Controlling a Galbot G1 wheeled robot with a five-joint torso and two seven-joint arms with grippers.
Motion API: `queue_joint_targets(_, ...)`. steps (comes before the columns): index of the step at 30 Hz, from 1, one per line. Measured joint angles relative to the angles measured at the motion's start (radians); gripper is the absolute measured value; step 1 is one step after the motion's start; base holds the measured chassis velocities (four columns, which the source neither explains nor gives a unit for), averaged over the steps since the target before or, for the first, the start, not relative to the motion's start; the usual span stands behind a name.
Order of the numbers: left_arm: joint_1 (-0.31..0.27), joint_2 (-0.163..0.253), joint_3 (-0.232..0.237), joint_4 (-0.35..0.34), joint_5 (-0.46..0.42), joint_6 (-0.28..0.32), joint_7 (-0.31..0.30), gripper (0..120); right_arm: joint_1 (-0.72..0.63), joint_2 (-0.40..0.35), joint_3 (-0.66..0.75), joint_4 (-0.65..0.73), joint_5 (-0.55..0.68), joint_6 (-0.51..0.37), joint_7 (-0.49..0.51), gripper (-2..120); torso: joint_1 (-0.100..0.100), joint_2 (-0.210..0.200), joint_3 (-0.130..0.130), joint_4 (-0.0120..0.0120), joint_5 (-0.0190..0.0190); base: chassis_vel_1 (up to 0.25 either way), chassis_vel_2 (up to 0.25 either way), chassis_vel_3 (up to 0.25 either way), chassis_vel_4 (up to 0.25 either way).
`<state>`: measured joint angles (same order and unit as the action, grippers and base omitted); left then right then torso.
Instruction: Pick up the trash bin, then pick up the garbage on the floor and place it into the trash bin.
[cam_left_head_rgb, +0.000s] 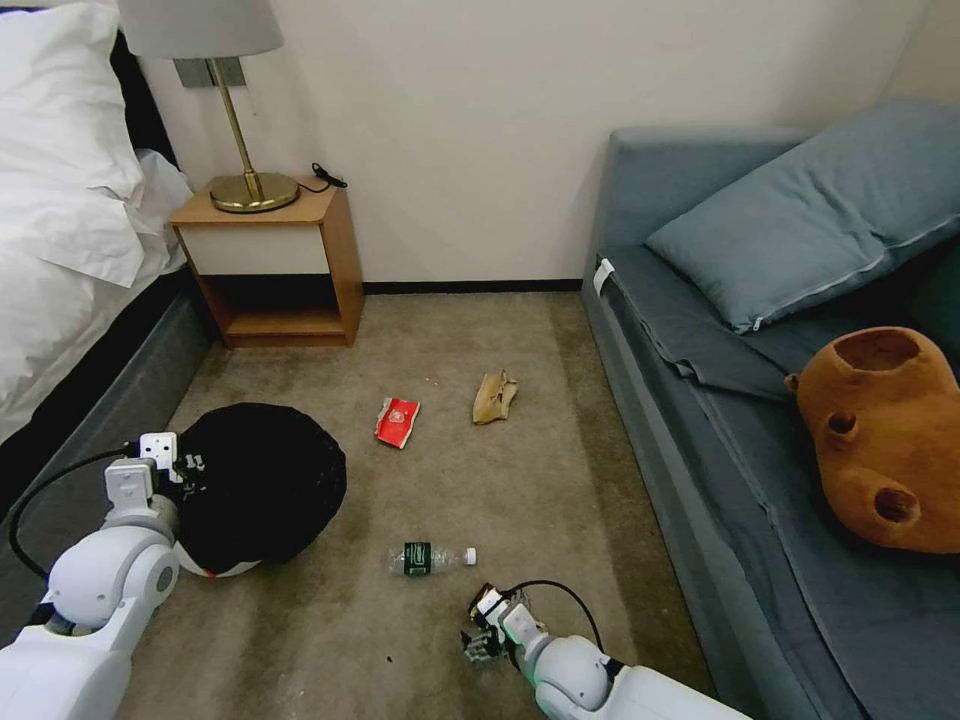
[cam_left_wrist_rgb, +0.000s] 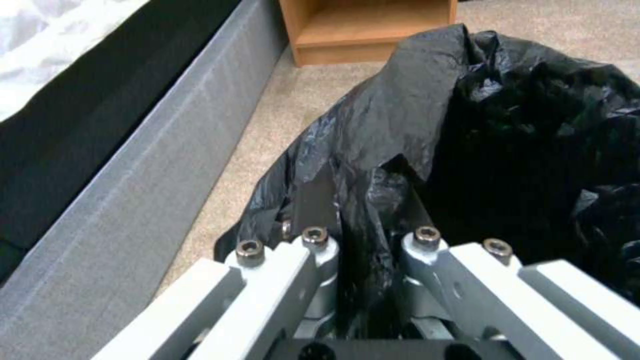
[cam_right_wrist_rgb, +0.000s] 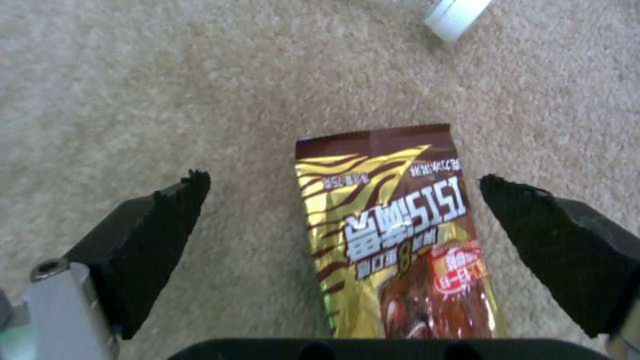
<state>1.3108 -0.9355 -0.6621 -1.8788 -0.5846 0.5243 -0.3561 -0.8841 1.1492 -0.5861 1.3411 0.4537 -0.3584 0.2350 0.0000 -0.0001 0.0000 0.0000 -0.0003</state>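
The trash bin (cam_left_head_rgb: 262, 485), wrapped in a black bag (cam_left_wrist_rgb: 507, 130), is on the left near the bed, a strip of its white base showing underneath. My left gripper (cam_left_head_rgb: 186, 464) is shut on its bag-covered rim (cam_left_wrist_rgb: 363, 200). My right gripper (cam_left_head_rgb: 484, 632) hangs low over the carpet, open, its fingers (cam_right_wrist_rgb: 153, 235) on either side of the long yellow-brown wrapper (cam_right_wrist_rgb: 393, 235) without touching it. The clear bottle (cam_left_head_rgb: 431, 558) lies just beyond, its white cap (cam_right_wrist_rgb: 457, 17) visible in the right wrist view. Farther off lie the red snack packet (cam_left_head_rgb: 397, 421) and the tan paper bag (cam_left_head_rgb: 494, 397).
A bed (cam_left_head_rgb: 70, 240) with a grey base (cam_left_wrist_rgb: 113, 200) runs along the left. A wooden nightstand (cam_left_head_rgb: 285, 265) with a brass lamp (cam_left_head_rgb: 240, 150) stands against the far wall. On the right, a grey sofa (cam_left_head_rgb: 700, 420) holds a pillow (cam_left_head_rgb: 810, 220) and a brown plush bear (cam_left_head_rgb: 885, 440).
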Motion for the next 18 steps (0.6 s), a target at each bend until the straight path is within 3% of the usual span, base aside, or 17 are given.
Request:
queue_joint_targets(8, -0.016, 0.033, -0.008, 0.008, -0.018, -0.005, 0.006, 6, -0.002, 0.049, 0.011, -0.075, -0.048, 0.032, -0.008, 100, 0.000, 0.000, 0.000, -0.0001, 0.0002, 0.000, 0.000, 0.000, 0.000)
queue_joint_targets(18, -0.010, 0.038, -0.013, 0.010, -0.022, -0.015, 0.015, 6, -0.002, 0.064, 0.025, -0.110, -0.067, 0.036, 0.001, 100, 0.000, 0.000, 0.000, 0.0000, 0.0003, 0.000, 0.000, 0.000, 0.000)
